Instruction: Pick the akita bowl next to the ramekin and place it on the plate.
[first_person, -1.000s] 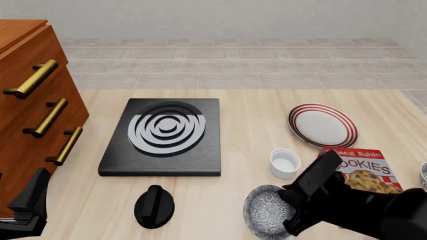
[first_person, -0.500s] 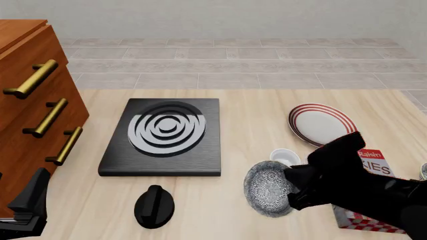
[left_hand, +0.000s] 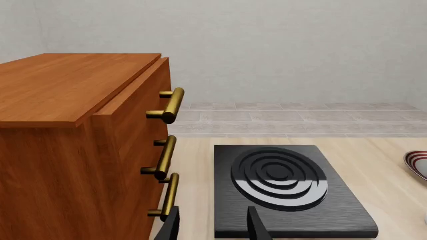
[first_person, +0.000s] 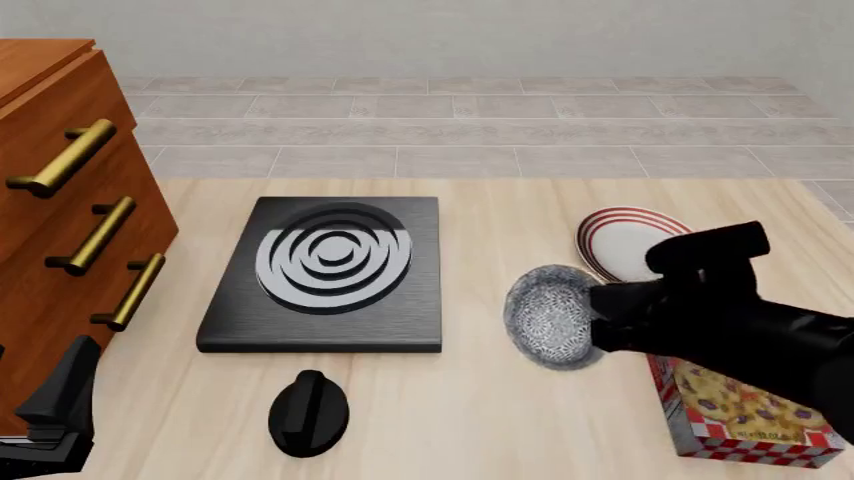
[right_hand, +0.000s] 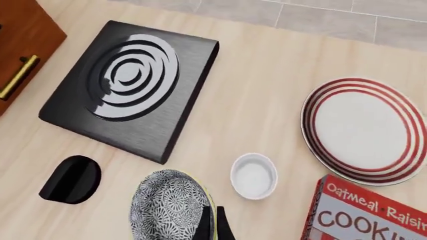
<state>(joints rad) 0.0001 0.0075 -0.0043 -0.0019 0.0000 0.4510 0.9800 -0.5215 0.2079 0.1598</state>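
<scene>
The akita bowl (first_person: 547, 318), speckled grey with a dark pattern, hangs tilted above the table with my right gripper (first_person: 597, 325) shut on its rim. In the right wrist view the bowl (right_hand: 168, 206) is at the fingers (right_hand: 205, 225), with the white ramekin (right_hand: 253, 175) on the table just beyond it. The red-striped plate (first_person: 627, 243) lies farther back on the right, partly behind my right arm, and shows whole in the right wrist view (right_hand: 363, 131). In the front view the ramekin is hidden. My left gripper (left_hand: 212, 230) stands open at the near left, holding nothing.
A black stove plate (first_person: 331, 270) with grey rings lies mid-table, and a black knob (first_person: 308, 412) sits in front of it. A wooden drawer cabinet (first_person: 67, 220) with brass handles fills the left side. A cookie box (first_person: 747, 405) lies under my right arm.
My right gripper has raised the bowl off the table and carried it back and to the right, toward the plate. The ramekin went out of sight in the front view. The left arm stayed still.
</scene>
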